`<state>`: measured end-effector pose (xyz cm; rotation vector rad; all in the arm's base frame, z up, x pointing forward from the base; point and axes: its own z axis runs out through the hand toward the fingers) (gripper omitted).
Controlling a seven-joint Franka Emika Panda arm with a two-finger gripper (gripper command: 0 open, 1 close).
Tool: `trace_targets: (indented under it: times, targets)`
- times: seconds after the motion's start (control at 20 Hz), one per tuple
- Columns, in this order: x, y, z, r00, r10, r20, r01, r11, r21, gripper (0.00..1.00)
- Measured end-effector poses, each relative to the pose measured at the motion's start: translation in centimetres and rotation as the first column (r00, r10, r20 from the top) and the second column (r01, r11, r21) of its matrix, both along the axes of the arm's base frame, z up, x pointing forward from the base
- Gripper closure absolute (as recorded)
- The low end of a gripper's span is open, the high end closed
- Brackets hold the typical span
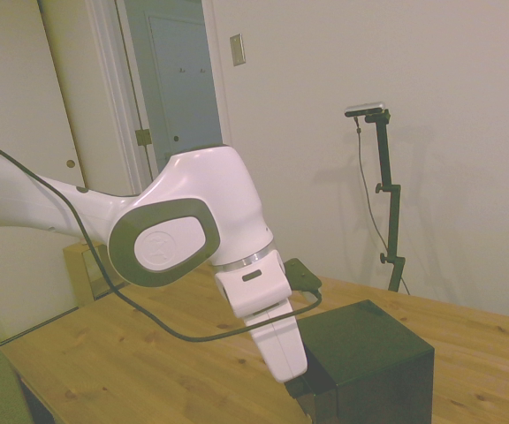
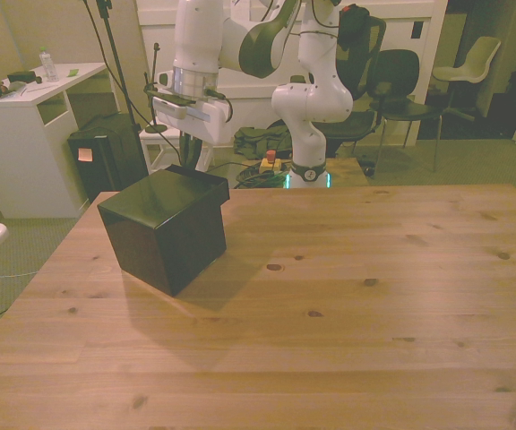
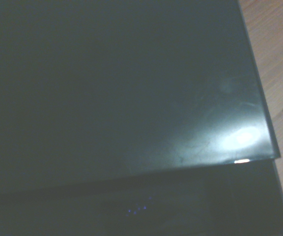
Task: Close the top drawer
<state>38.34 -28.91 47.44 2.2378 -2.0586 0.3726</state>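
A small black cube cabinet [image 2: 164, 228] stands on the wooden table [image 2: 348, 296] toward the front view's left. Its drawer side faces the arm, and the top drawer shows in the front view, sticking out past the cabinet's back right edge. In the side view only a dark sliver of that face [image 1: 323, 402] shows, and I cannot tell how far out the top drawer stands. My gripper [image 1: 300, 387] hangs low against that face, just below the cabinet's top edge [image 1: 360, 340]. The wrist view is filled by the glossy black cabinet top [image 3: 122, 83], with a darker strip [image 3: 181, 206] beyond its edge.
A cable [image 1: 148, 318] loops from the arm above the table. Off the table at the front view's left are a white desk [image 2: 16, 116] and a black bin [image 2: 106, 152]. Chairs [image 2: 392, 81] stand behind the robot base.
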Motion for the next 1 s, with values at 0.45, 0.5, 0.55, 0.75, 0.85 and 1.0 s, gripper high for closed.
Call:
trace_targets:
  times: [0.45,0.5,0.55,0.75,0.85,1.0]
  targets:
    - [1.1,-0.6,0.3,1.000,0.022,0.013,-0.022,0.999,-0.024,1.00]
    - [1.2,-0.7,0.4,1.000,0.024,0.013,-0.023,0.999,-0.026,1.00]
    - [1.2,-0.8,0.4,1.000,0.025,0.015,-0.024,0.999,-0.029,1.00]
    - [1.4,-1.5,0.7,0.999,0.027,0.021,-0.026,0.999,-0.041,1.00]
    - [1.4,-1.7,0.8,0.999,0.027,0.024,-0.026,0.999,-0.044,1.00]
    - [1.3,-2.0,0.9,0.999,0.028,0.025,-0.027,0.999,-0.047,1.00]
